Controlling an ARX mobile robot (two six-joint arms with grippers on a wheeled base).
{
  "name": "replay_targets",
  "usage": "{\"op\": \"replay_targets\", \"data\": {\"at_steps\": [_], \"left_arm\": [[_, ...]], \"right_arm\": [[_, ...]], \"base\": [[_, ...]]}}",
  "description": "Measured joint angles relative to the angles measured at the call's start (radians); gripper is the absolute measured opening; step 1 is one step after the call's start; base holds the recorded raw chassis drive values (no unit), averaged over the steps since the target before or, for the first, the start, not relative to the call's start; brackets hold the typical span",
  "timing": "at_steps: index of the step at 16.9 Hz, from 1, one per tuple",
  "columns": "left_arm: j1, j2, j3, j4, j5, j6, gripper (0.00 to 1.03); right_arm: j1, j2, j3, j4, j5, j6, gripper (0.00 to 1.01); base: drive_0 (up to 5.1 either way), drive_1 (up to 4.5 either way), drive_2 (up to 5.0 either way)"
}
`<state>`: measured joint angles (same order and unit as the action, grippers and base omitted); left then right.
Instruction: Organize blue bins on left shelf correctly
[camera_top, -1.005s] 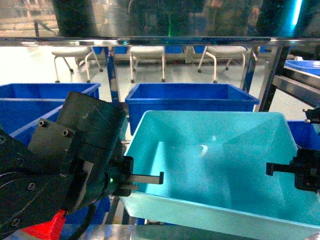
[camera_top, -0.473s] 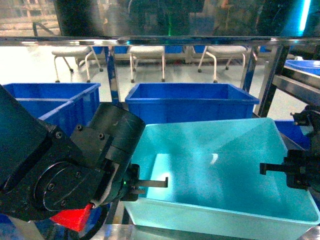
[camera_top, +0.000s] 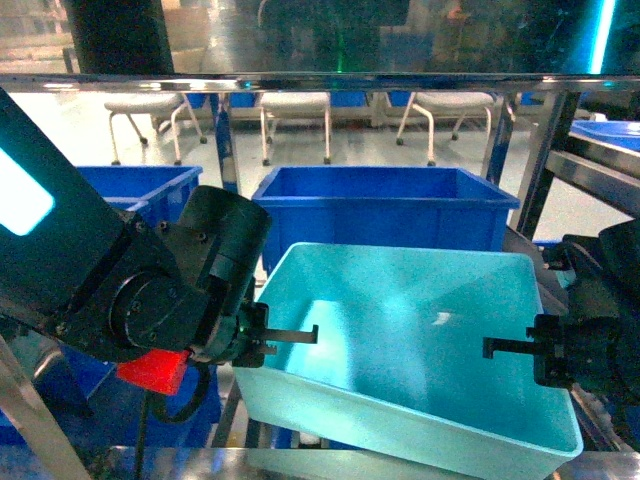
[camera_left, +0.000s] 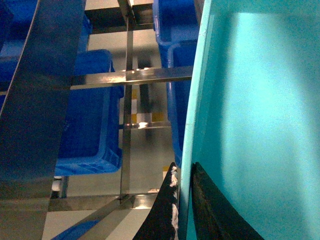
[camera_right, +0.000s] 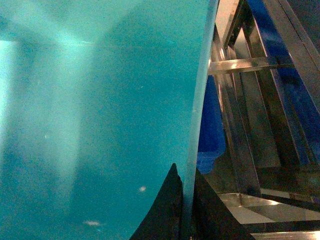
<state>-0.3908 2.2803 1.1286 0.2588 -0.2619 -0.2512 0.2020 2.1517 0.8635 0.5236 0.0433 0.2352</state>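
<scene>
Turquoise plastic tub (camera_top: 400, 350) hangs tilted between both arms. Left gripper (camera_left: 184, 207) pinches its left rim; right gripper (camera_right: 184, 210) pinches its right rim.

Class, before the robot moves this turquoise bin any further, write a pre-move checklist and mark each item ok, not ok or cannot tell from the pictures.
1. Left gripper pinches the turquoise bin wall, one finger either side: ok.
2. Right gripper pinches the opposite wall the same way: ok.
3. Bin is empty, nothing to spill: ok.
4. Bin held level: not ok, in the head view it sits skewed, its near right corner lowest.
5. Dark blue bin behind stands clear of the carried one: ok.
6. Free slot on the shelf rails: cannot tell.
</scene>
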Motion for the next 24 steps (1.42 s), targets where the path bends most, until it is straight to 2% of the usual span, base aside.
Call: {"op": "replay_targets", "data": {"at_steps": [3,5,10,11,12,13,18,19,20,21,22,24], "left_arm": [[0.000,0.032,0.060,-0.034,0.005,0.012,0.03],[0.000,0.037,0.078,-0.044,0.008,-0.010,0.03],[0.006,0.047,0.120,-0.119,0.018,-0.034,0.03],[0.006,0.048,0.121,-0.117,0.010,-0.045,0.08],[0.006,0.059,0.121,-0.111,-0.026,-0.074,0.20],[0.008,0.067,0.124,-0.110,-0.027,-0.105,0.32],[-0.008,0.068,0.126,-0.110,0.006,-0.142,0.83],[-0.014,0.069,0.125,-0.099,0.008,-0.142,0.92],[-0.018,0.067,0.104,-0.041,0.000,-0.141,1.00],[-0.020,0.055,0.076,-0.003,-0.019,-0.135,0.98],[-0.020,0.031,0.038,0.032,-0.033,-0.124,0.98],[-0.018,-0.020,-0.012,0.088,-0.057,-0.102,0.98]], "right_arm": [[-0.008,0.034,0.041,-0.022,0.013,0.000,0.02],[-0.010,0.068,0.073,-0.037,0.020,-0.001,0.02],[-0.013,0.084,0.116,-0.089,0.014,-0.001,0.02],[-0.014,0.085,0.118,-0.089,0.011,0.000,0.02],[-0.013,0.085,0.117,-0.098,-0.015,-0.009,0.11],[-0.011,0.086,0.114,-0.100,-0.049,-0.019,0.23],[0.015,0.086,0.114,-0.097,-0.097,-0.027,0.75],[0.022,0.086,0.109,-0.070,-0.092,-0.026,0.84],[0.030,0.086,0.102,-0.031,-0.066,-0.032,0.95],[0.041,0.084,0.094,0.006,-0.041,-0.030,1.00],[0.049,0.078,0.085,0.035,-0.004,-0.034,0.97],[0.069,0.053,0.069,0.095,0.040,-0.033,0.98]], "base": [[0.0,0.00,0.0],[0.0,0.00,0.0],[0.0,0.00,0.0],[0.0,0.00,0.0],[0.0,0.00,0.0],[0.0,0.00,0.0],[0.0,0.00,0.0],[0.0,0.00,0.0],[0.0,0.00,0.0],[0.0,0.00,0.0],[0.0,0.00,0.0],[0.0,0.00,0.0]]}}
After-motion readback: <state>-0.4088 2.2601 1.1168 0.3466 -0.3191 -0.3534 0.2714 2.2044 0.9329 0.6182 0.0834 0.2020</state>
